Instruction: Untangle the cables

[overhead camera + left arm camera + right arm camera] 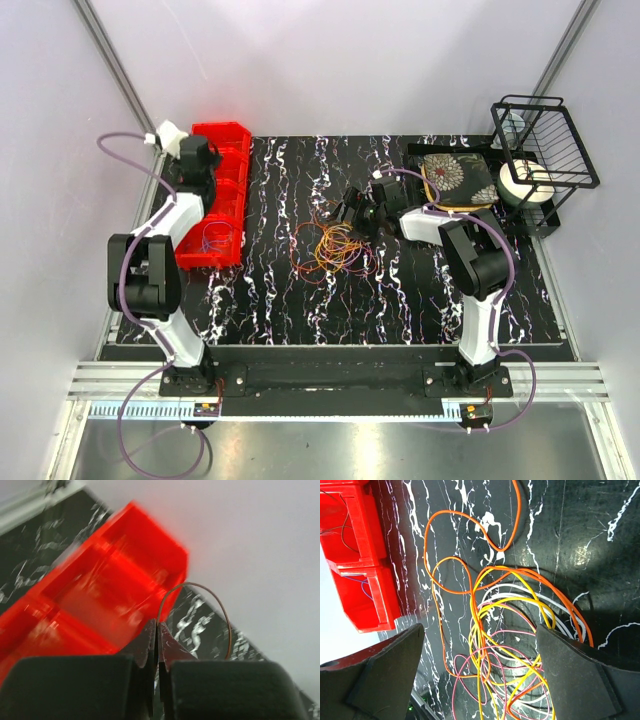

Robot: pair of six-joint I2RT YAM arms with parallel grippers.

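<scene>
The left arm is folding sharply at the elbow and reaching up along the red bin (228,255), with its hand (188,152) hanging at the bin's far end. In the left wrist view that hand (158,630) is pinching tight, its two fingers pressed flat together. One thin brownish cable (202,587) is arching out from between them in a single loop. The loop is rising past the bin's (100,595) far corner and dropping beside the right finger. That view is blurring, so finer detail inside the bin cannot be read.

The right arm is stretching forward and bending in toward the bin's side of the desk (270,310). Its hand (352,210) is sitting low, on the side of the cables (330,250) farthest from the bin. In the right wrist view this hand (480,630) is spreading wide and gripping nothing, its dark fingers framing the tangle below.

The cables (510,645) are lying on the desk to the right of the bin, apart from it, near the desk's middle. Orange, yellow, pink and white loops are crossing over one another, and one orange loop is trailing out toward the bin (360,555). A few thin strands (364,582) are lying inside the bin's compartments — one of them blue.

Well away from the bin, at the desk's far right corner, a black wire rack (545,140) is standing with a white roll (527,180) just beside it. A floral pad (458,178) is lying between the rack and the tangle, and the right forearm is partly crossing over it.
</scene>
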